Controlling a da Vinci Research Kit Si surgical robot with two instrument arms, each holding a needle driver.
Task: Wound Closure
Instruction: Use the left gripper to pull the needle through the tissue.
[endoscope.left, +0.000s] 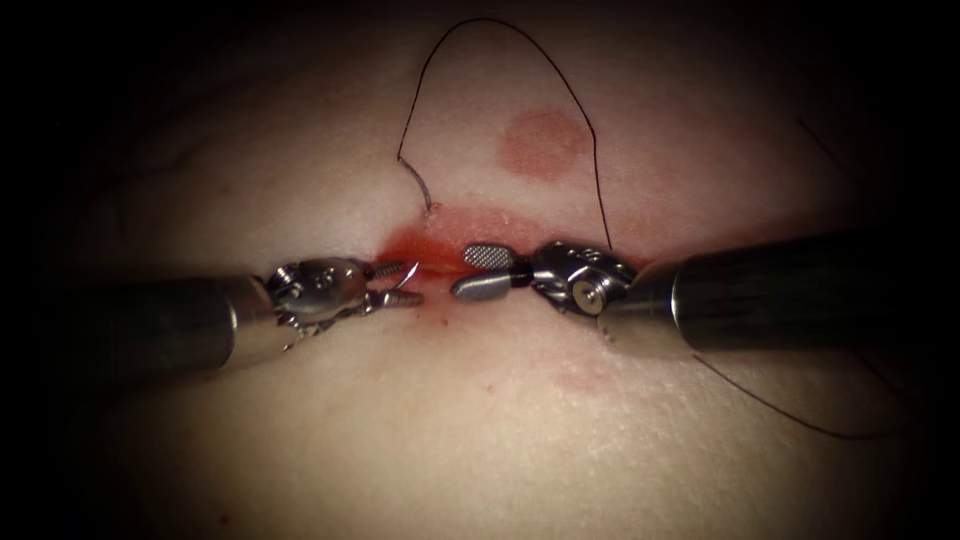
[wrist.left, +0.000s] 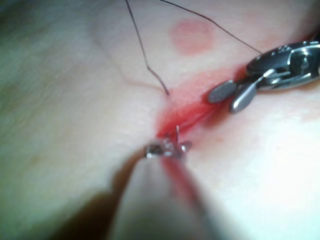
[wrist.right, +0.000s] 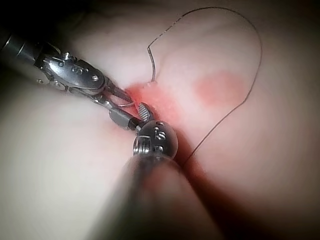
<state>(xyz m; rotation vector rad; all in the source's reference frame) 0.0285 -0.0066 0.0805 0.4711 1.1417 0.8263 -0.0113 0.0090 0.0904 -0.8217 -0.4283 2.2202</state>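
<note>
Right gripper (endoscope.left: 478, 272) gapes empty; left gripper (endoscope.left: 398, 284) gapes around needle (endoscope.left: 410, 270).

No lettering, number or brand can be read anywhere — not on the tissue (endoscope.left: 400, 430), nor on either tool's metal. The right tool's wrist (wrist.right: 156, 137) carries small marks — too blurred to make out.

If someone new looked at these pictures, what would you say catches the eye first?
The red fluid pooled in the cut in the tissue stands out, with both tools meeting over it: the left tool and the right tool, each with jaws open. A thin needle shows at the left tool's jaws. The dark thread arcs above the cut, beside a round pink mark.
</note>
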